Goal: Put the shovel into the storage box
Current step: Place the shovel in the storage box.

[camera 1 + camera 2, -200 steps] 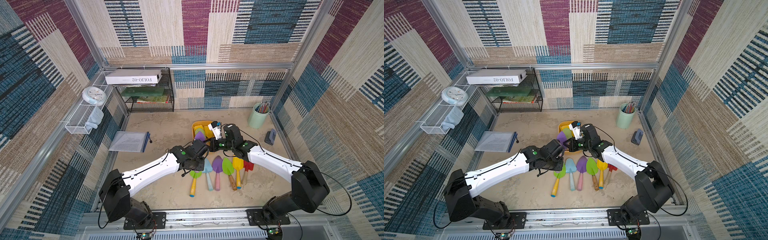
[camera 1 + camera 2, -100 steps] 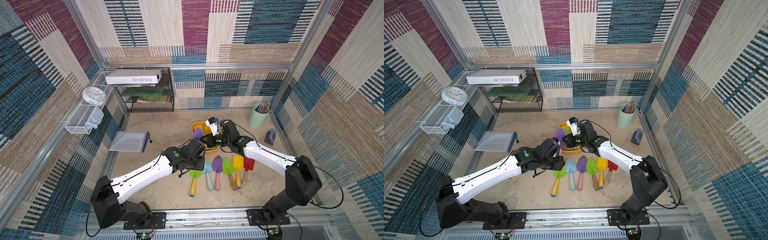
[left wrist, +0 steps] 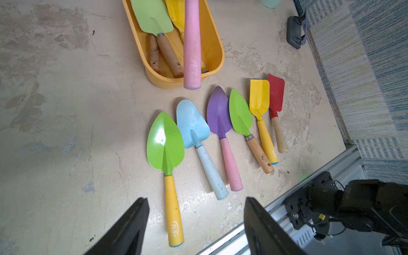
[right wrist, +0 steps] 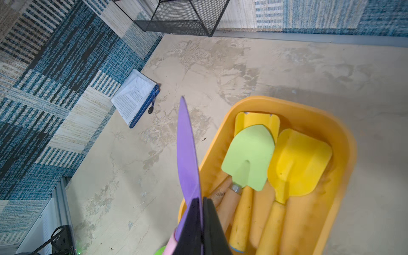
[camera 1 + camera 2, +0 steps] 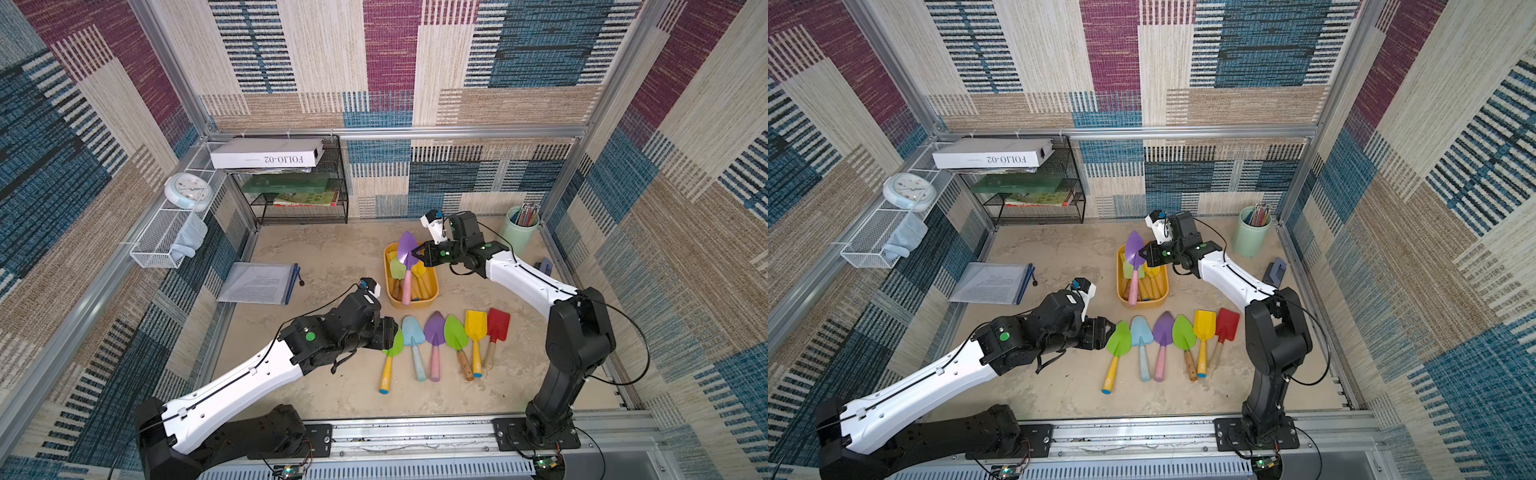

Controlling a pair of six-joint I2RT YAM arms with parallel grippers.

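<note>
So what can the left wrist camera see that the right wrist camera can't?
Only the left wrist view: six shovels lying in a row, and the open left gripper. Only the right wrist view: the right gripper pinching the purple shovel by its blade, and a pouch of papers. Both: the yellow storage box with a light green shovel inside.

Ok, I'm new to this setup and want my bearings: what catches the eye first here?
A row of six bright shovels lies on the floor just before the yellow box. Above that box the right pincer holds a purple shovel by its blade; the left pincer hangs open over the row's end.
</note>
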